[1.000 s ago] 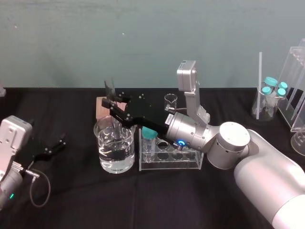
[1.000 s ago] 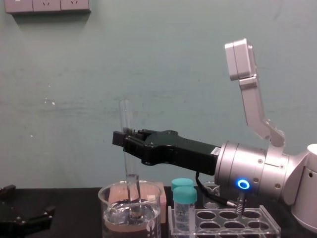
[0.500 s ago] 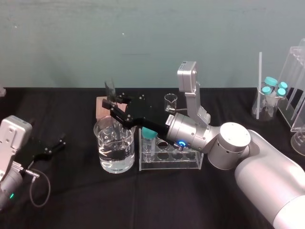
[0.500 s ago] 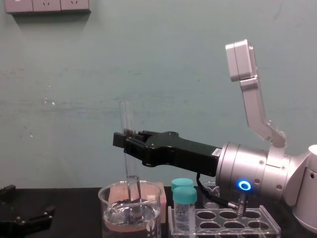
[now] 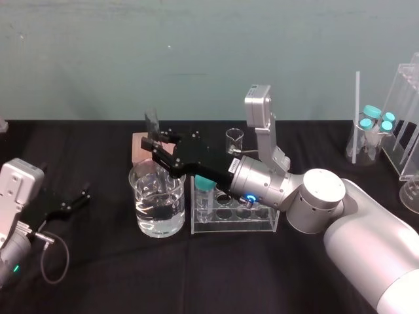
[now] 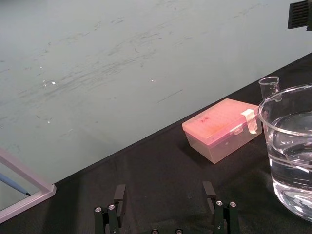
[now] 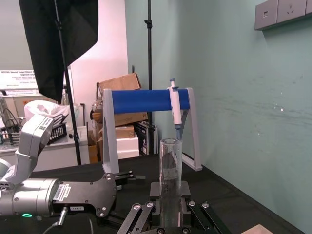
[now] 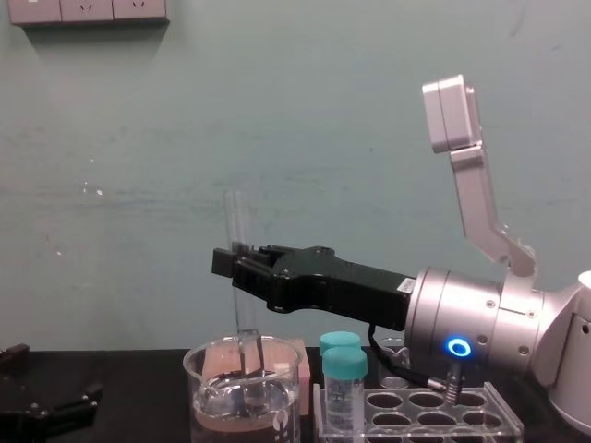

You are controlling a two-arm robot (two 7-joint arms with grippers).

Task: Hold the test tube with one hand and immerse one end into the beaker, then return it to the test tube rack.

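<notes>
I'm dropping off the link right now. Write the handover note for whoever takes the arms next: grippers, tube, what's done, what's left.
Right gripper: shut on the test tube, holding it upright over the beaker.
Left gripper: open, parked low to the beaker's left, holding nothing.
Tube's lower end is inside the beaker, near the water line; I cannot tell whether it is submerged.
Done: tube picked up and brought into the beaker.
Left: confirm the dip, lift clear, then seat the tube in a free hole of the test tube rack. Teal-capped vials occupy its left end.
</notes>
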